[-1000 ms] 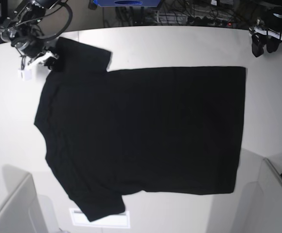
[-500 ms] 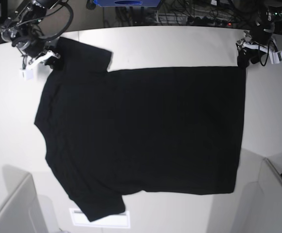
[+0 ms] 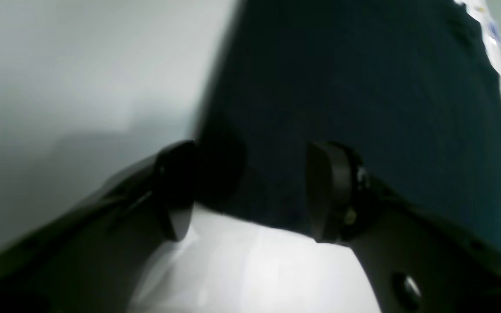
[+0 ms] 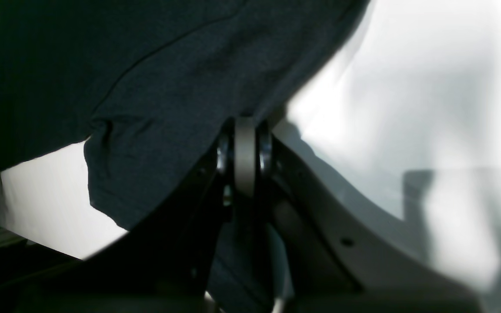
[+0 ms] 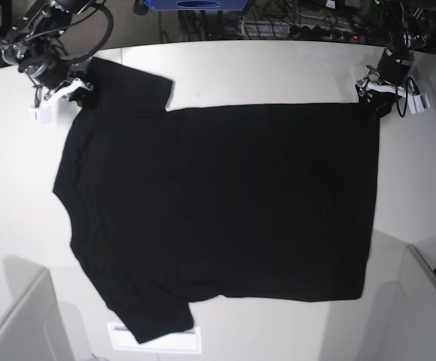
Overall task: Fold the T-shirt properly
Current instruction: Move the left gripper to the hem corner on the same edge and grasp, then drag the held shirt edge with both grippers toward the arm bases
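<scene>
The black T-shirt (image 5: 225, 203) lies spread flat on the white table (image 5: 278, 71), plain side up, with its sleeves on the left and its hem on the right. My right gripper (image 5: 79, 89) sits at the far-left sleeve, and in the right wrist view the right gripper (image 4: 245, 152) is shut on a fold of the sleeve cloth (image 4: 146, 65). My left gripper (image 5: 374, 96) hovers at the far-right hem corner. In the left wrist view the left gripper (image 3: 255, 191) is open, its fingers (image 3: 333, 191) straddling that corner of the T-shirt (image 3: 355, 87).
A white sheet (image 5: 161, 340) peeks out under the near sleeve. Grey panels stand at the near left (image 5: 15, 323) and near right (image 5: 428, 301). Cables and a blue object (image 5: 195, 4) lie beyond the table's far edge. A small white box is part of my right gripper's mount.
My left gripper has moved from the table's far-right corner inward to the shirt's far hem corner, still open. The right gripper and the shirt have stayed put.
</scene>
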